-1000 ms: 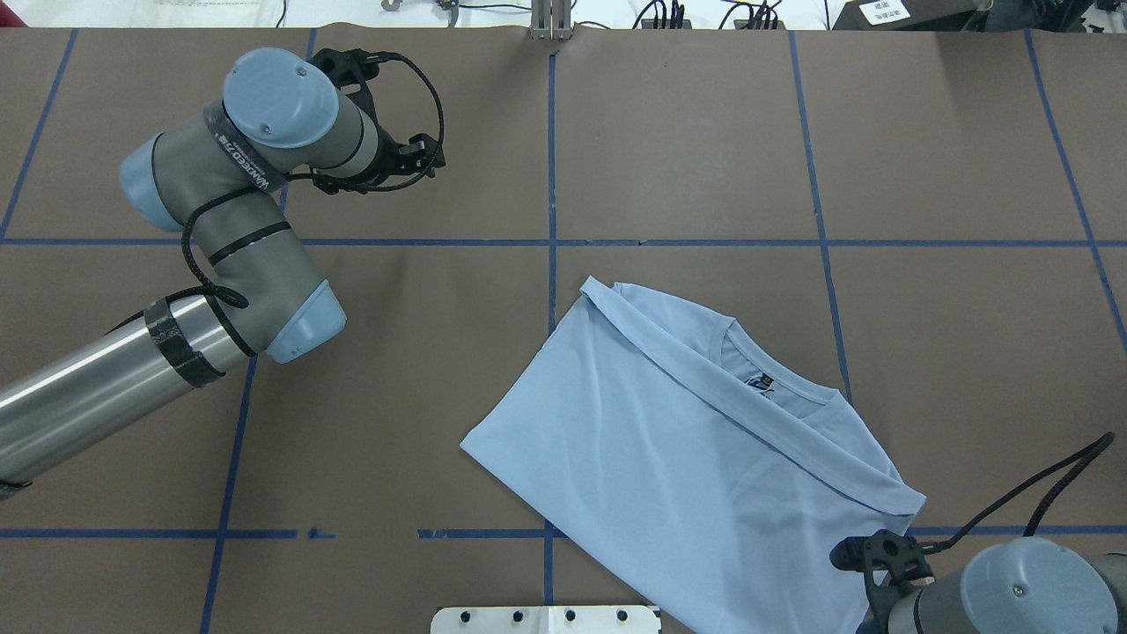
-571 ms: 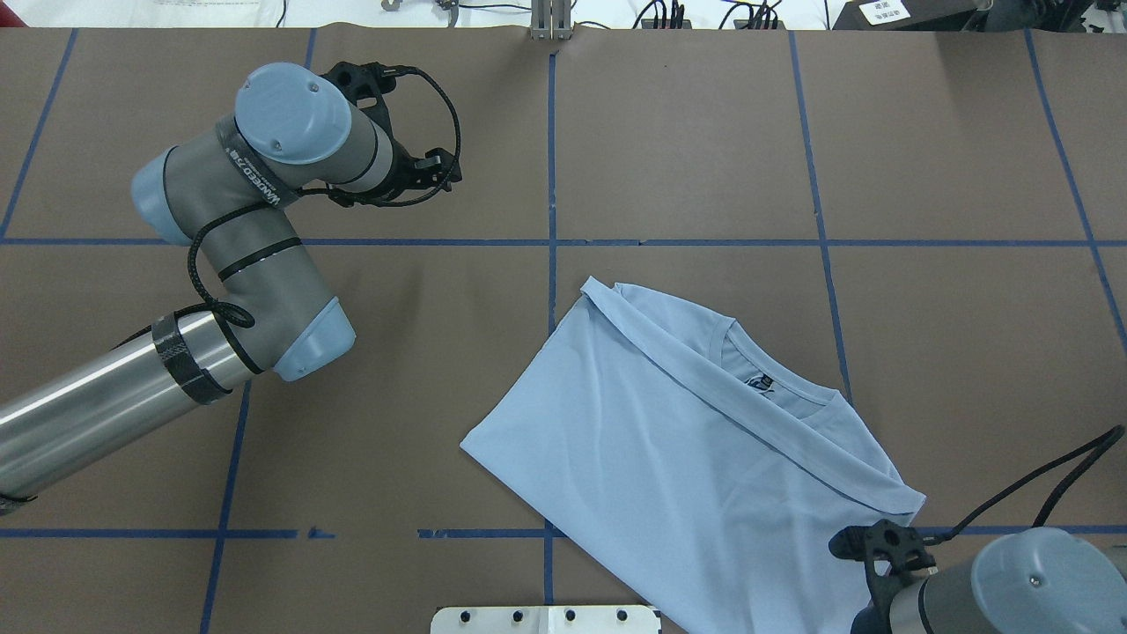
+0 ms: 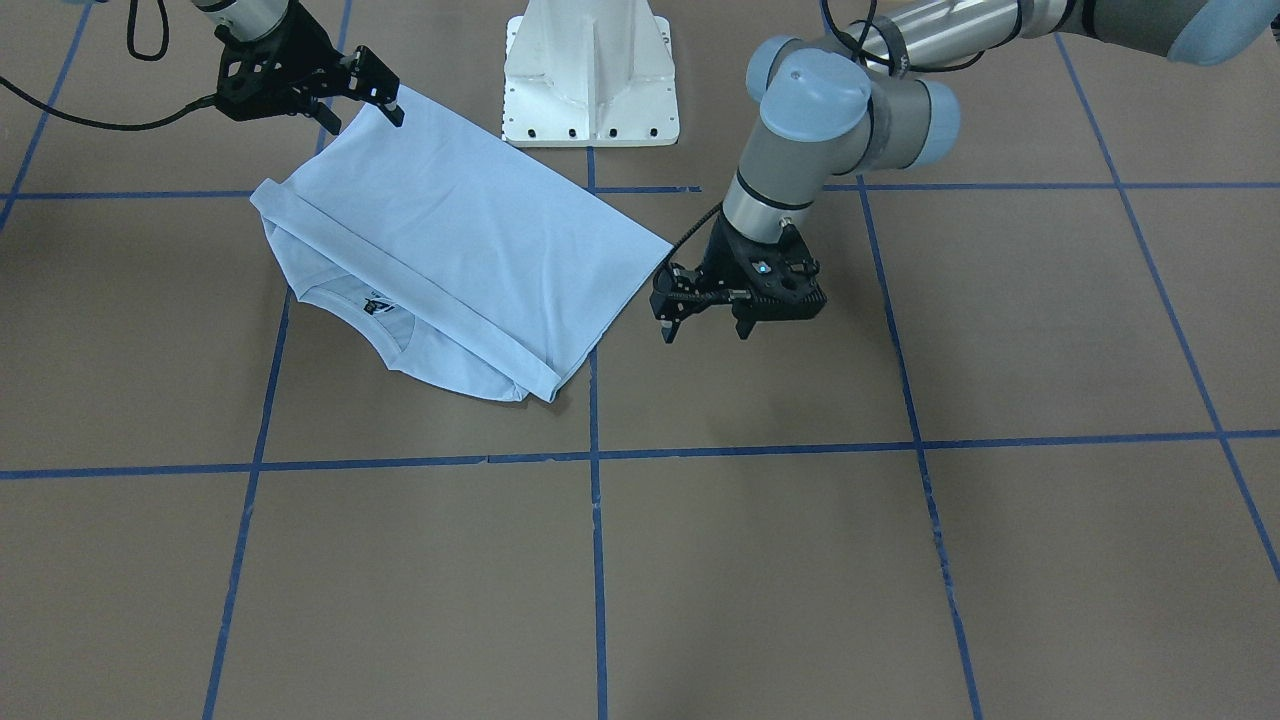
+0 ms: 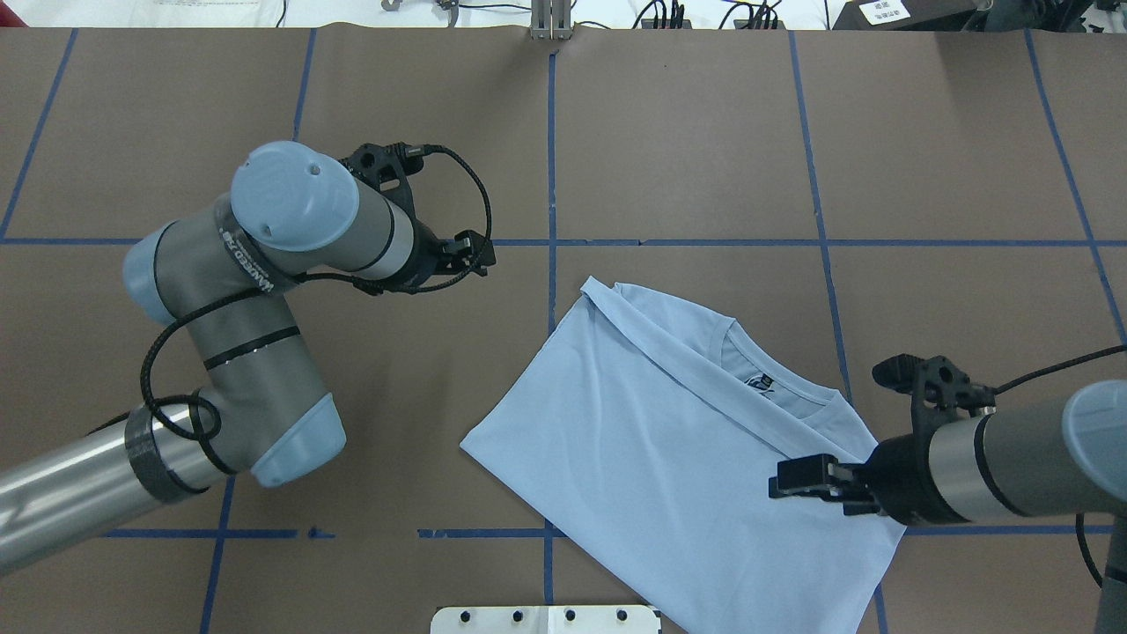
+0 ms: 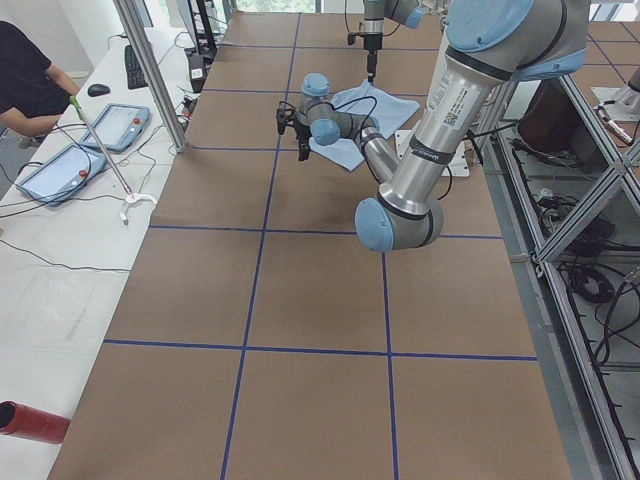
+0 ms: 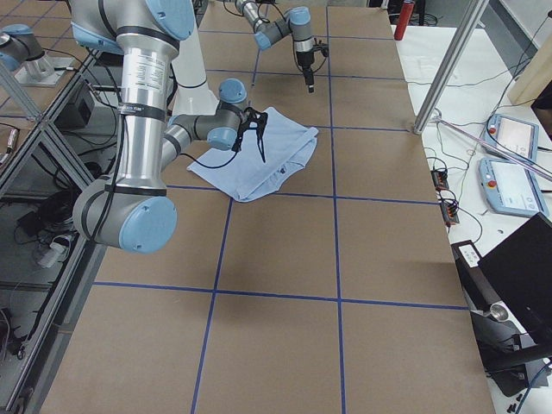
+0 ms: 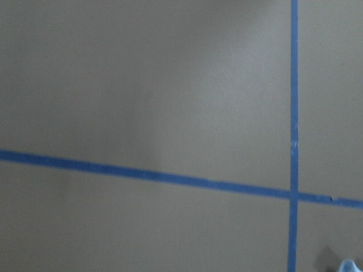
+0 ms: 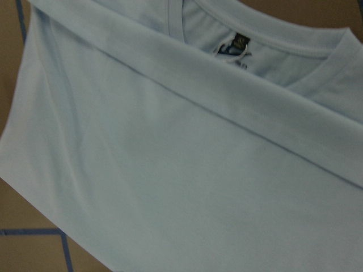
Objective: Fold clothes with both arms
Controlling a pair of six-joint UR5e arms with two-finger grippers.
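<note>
Reading nothing on the neck label [image 4: 762, 381] of the T-shirt [image 4: 651, 423], seen overhead at four o'clock from the parted left end effector [image 4: 481, 252], under the parted right end effector [image 4: 794, 480].

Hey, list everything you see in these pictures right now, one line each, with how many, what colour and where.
Table: one, brown.
T-shirt: one, pale blue, partly folded, lying flat toward the robot's right.
Neck label: one, dark, at the shirt's neck.
Tape lines: several, blue, gridding the table.
Pedestal base: one, white, at the robot's table edge.
Tablets: two, light blue, on the white side bench.
Person: one, dark top, at that bench.
Left arm: one, silver-grey; left gripper black, open, over bare table beside the shirt.
Right arm: one, silver-grey; right gripper black, open, above the shirt's robot-side edge.
</note>
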